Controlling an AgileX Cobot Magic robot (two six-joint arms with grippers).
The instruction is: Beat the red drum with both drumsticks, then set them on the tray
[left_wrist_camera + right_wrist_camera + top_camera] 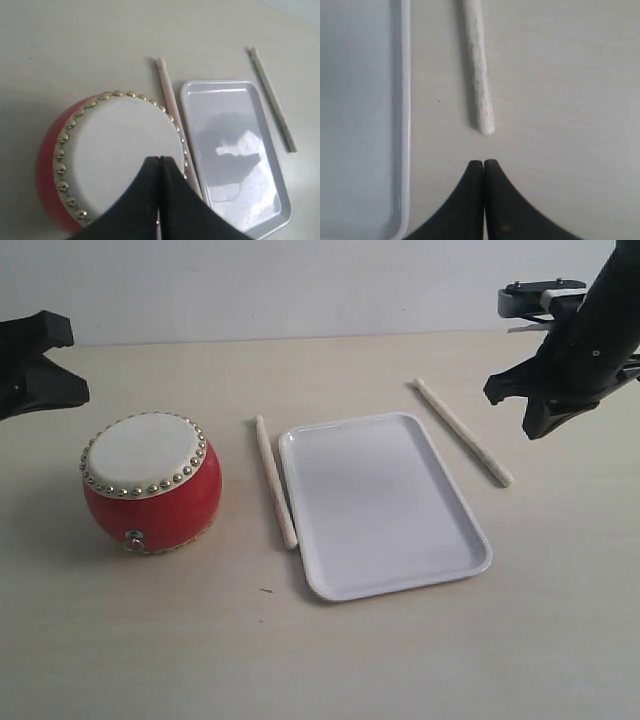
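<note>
– How would those sticks have handled?
– Light, stiff and apt to roll, I judged; best pinched mid-shaft. The left drumstick point(274, 480) lay on the counter point(400, 660) between the red drum point(150, 483) and the tray point(384, 502); the right drumstick point(462, 431) lay past the tray.
– And the pincers?
– The left pincer point(159, 165), over the drumhead, was pressed together and empty. The right pincer point(483, 167), near its stick's end, was likewise.

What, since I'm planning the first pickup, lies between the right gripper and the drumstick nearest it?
Nothing visible: the shut right gripper hangs over bare table just short of that drumstick, the tray off to one side.
</note>
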